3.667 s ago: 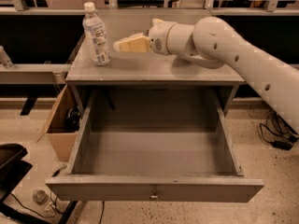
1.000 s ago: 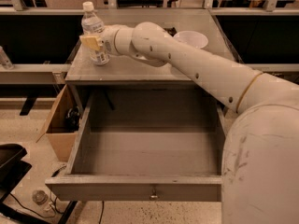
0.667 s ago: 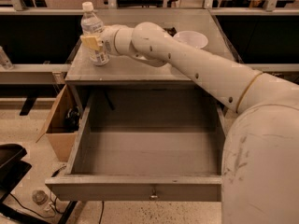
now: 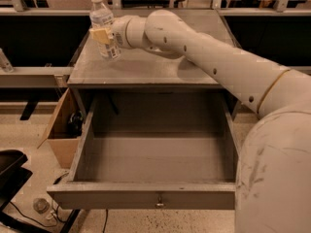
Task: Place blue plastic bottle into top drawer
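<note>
The blue plastic bottle (image 4: 103, 23), clear with a white cap and a pale label, is at the back left of the grey tabletop (image 4: 146, 69). It leans slightly, and its base is just above the surface. My gripper (image 4: 106, 36) is shut on the bottle's middle, with a yellowish finger (image 4: 100, 34) across the label. The arm reaches in from the right. The top drawer (image 4: 146, 195) is pulled wide open below the tabletop. Its grey floor is bare, and a small metal knob (image 4: 158, 204) sits at the centre of its front.
An open cardboard box (image 4: 60, 135) stands on the floor to the left of the drawer. A black object (image 4: 10, 171) and cables (image 4: 41, 208) lie at the lower left. My own arm's body (image 4: 274, 174) fills the right side, next to the drawer's right wall.
The bottle has risen a little off the tabletop in my gripper and tilted slightly. The white bowl seen earlier is now hidden behind my arm.
</note>
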{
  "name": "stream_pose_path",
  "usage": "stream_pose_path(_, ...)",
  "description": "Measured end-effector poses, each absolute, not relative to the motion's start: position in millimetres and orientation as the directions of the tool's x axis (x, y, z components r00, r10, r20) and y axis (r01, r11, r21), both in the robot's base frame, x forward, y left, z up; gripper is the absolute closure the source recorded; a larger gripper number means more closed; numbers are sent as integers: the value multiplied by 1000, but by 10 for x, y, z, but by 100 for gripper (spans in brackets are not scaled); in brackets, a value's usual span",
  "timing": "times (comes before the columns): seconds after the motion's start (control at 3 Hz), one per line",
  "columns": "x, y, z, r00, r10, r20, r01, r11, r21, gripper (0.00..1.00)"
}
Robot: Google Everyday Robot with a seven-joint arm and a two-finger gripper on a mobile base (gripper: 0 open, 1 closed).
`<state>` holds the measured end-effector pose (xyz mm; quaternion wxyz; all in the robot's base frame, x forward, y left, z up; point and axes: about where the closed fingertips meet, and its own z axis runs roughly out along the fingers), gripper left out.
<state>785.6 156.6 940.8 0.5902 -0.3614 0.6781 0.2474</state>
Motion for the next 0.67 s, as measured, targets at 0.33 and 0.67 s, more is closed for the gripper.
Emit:
stream_pose_path(0.33, 7599, 1324, 9647, -24, -237, -971, -782, 610, -129, 100)
stream_pose_path(0.67, 7127, 1007, 9780, -21, -330, -944, -794, 579, -185, 100)
